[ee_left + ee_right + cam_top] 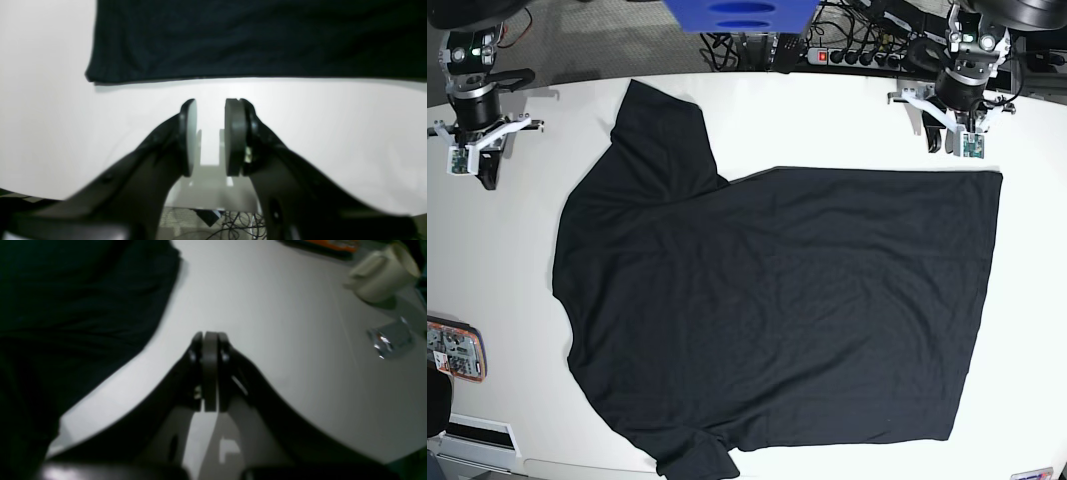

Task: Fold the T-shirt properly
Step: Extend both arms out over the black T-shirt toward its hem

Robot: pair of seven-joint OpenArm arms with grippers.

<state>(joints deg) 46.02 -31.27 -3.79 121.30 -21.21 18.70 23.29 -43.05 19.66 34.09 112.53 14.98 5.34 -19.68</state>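
Observation:
The black T-shirt (777, 310) lies spread flat on the white table (1032, 330), with one sleeve toward the back left and the other at the front edge. Its hem corner (997, 176) lies just in front of my left gripper (952, 140). In the left wrist view the left gripper (210, 103) is open by a narrow gap, holds nothing, and hovers short of the T-shirt's edge (250, 40). My right gripper (475, 170) is at the back left, clear of the cloth. In the right wrist view the right gripper (210, 335) is shut on nothing, with the T-shirt (66, 306) to its left.
A cream cylinder (383, 273) and a shiny metal piece (388, 338) sit on the table to the right of my right gripper. An orange-edged device (452, 350) lies at the table's left edge. A blue object (737, 12) and a power strip (847, 55) are behind the table.

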